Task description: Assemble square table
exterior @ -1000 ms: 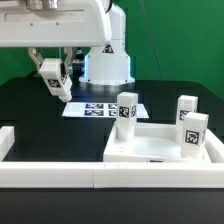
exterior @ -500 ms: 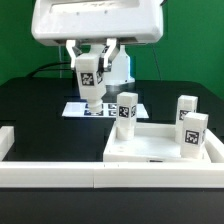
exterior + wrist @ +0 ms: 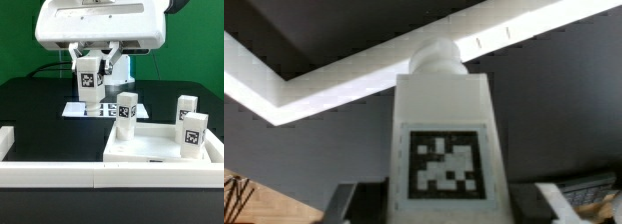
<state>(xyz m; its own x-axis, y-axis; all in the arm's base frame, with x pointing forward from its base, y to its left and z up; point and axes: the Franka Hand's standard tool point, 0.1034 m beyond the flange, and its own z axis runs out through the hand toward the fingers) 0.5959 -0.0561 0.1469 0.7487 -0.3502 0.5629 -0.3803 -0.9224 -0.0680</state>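
tool (image 3: 89,80) gripping leg (image 3: 89,84), above tabletop (image 3: 150,148)

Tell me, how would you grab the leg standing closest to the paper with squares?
I'd take that table leg from above, pinching two opposite side faces near the top. It stands upright on the tabletop, tall and narrow, its top bare; another leg already fills the gripper.
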